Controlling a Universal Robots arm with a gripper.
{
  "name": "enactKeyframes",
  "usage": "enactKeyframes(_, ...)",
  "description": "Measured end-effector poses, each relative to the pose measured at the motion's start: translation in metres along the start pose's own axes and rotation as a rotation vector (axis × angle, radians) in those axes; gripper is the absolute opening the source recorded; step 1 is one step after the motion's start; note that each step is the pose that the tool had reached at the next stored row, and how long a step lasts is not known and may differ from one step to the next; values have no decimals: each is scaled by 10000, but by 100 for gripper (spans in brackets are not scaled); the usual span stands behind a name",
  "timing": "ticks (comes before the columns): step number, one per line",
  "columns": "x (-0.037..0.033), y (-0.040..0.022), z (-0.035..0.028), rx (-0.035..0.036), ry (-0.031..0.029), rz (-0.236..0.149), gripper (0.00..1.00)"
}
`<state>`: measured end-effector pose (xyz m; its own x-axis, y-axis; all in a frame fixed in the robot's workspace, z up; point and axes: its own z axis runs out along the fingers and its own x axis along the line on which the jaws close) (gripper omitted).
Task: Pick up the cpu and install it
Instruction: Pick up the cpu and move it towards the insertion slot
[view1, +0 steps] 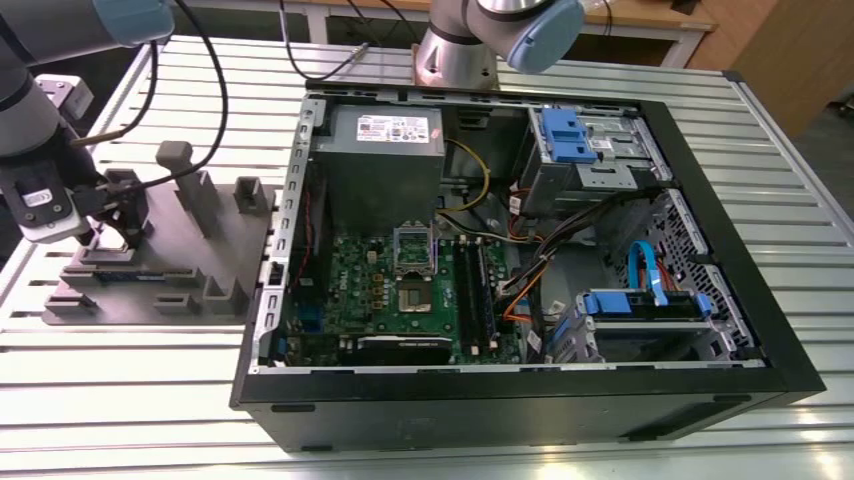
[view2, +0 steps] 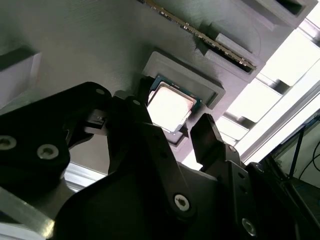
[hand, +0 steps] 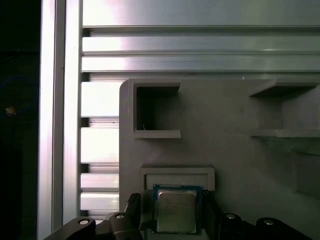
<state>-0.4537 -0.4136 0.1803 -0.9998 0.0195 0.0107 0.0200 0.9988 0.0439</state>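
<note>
The cpu (view2: 170, 106) is a small square chip with a shiny silver top, lying flat in a shallow recess of the grey holder block (view2: 90, 45). My gripper (view2: 172, 127) hangs just above it, open, with one black finger (view2: 132, 117) on each side of the chip. In the first wrist view the cpu (hand: 175, 210) lies between the same fingertips (hand: 132, 200). In the exterior view the gripper (view1: 114, 228) is down over the holder block (view1: 174, 280) at the exterior view's left, beside the open computer case (view1: 534, 400).
The motherboard's dark socket (view1: 414, 295) with its raised metal frame (view1: 414, 245) lies inside the case. Upright grey posts (view1: 247, 195) stand on the holder block. A thin board with a gold edge (view2: 200, 35) rests in a slot near the cpu. The slatted metal table (view1: 134, 400) carries everything.
</note>
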Motion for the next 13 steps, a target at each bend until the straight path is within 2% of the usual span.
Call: enactKeyframes(13, 0, 2, -16, 0, 0, 0, 60)
